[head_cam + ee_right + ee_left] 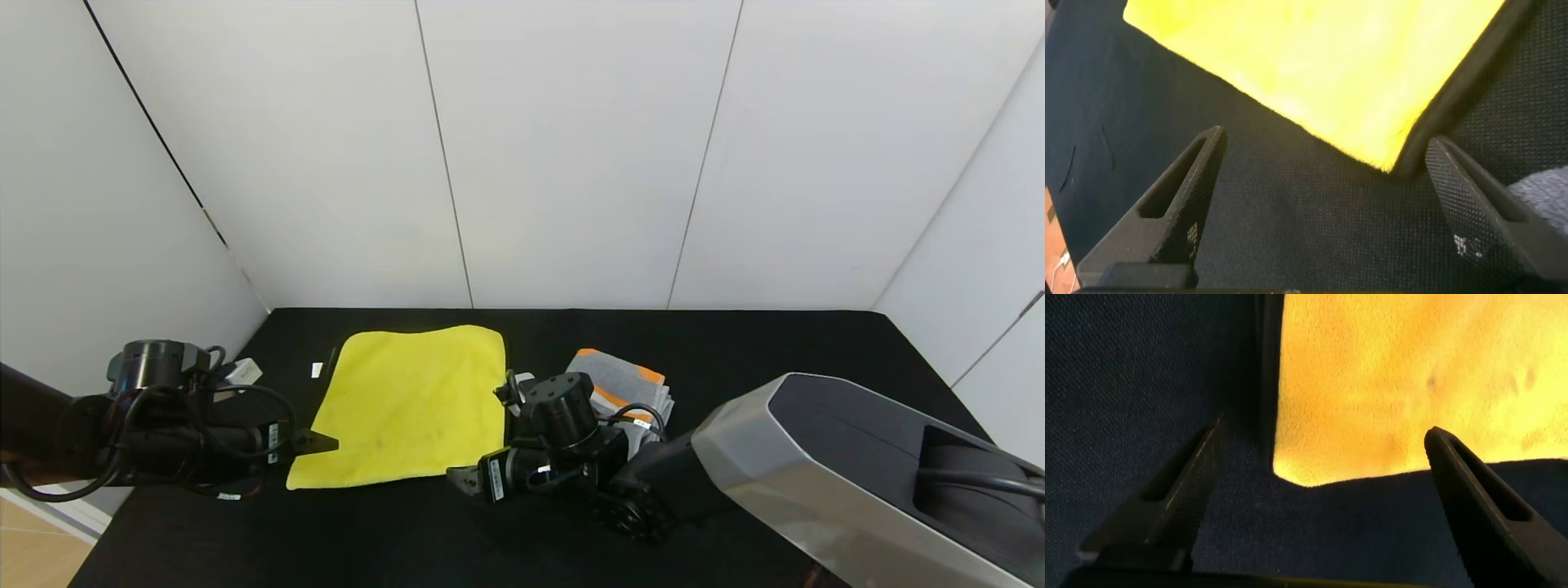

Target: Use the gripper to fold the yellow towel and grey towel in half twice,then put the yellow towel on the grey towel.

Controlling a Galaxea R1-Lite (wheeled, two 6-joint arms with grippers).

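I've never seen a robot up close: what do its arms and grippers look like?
Both arms are black near the wrist, with looping black cables and small white labels. The right arm has a bulky silver-grey shell. The left gripper and right gripper each have two black, tapered fingers with slots.

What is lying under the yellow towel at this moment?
Only the black table cloth shows around and beneath the yellow towel, which lies flat with nothing on top. Anything directly under it is covered; the grey towel sits apart beside it.

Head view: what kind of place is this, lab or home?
Likely a lab test cell, not a home: plain white wall panels box in a black cloth-covered table holding only the yellow towel and the grey towel.
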